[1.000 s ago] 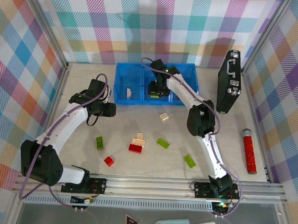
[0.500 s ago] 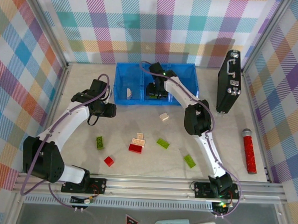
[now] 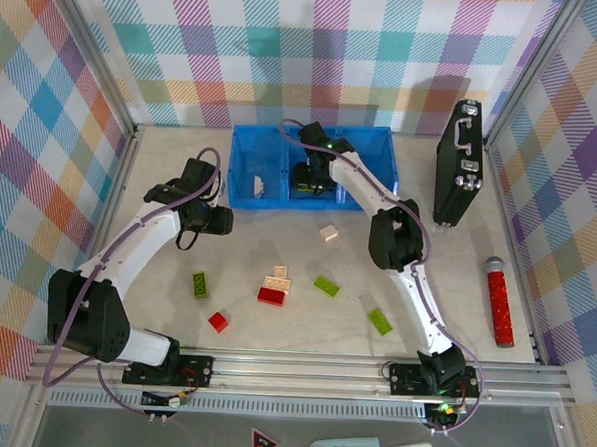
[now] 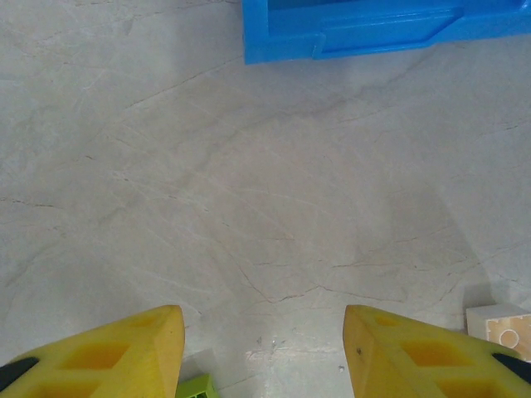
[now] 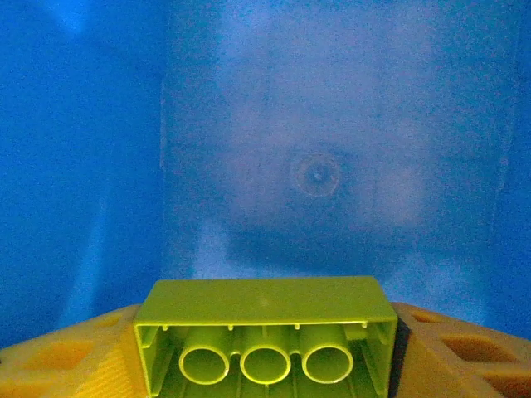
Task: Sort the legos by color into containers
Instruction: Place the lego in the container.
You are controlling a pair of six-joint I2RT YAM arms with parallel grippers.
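- Two yellow fingers (image 5: 66,365) of the right gripper (image 5: 265,352) flank a lime green brick (image 5: 264,303), seen by the right wrist camera with its hollow underside and three tubes facing the lens. One pad touches the brick and a dark sliver lies at the other, so I cannot tell whether it is gripped.
- Behind the brick is the floor of the blue tray (image 5: 332,124). The top view places this gripper in the tray's middle compartment (image 3: 294,151), and a white brick (image 3: 259,187) lies in the left one.
- In the left wrist view the left gripper (image 4: 264,332) has its fingers apart over bare table (image 4: 249,207), with nothing between them. A cream brick (image 4: 500,326) lies just beside one finger.
- From above, loose bricks (image 3: 326,285) in red, green and cream lie scattered between the arms.
- A black case (image 3: 460,162) stands right of the tray, and a red cylinder (image 3: 499,302) lies near the right wall.
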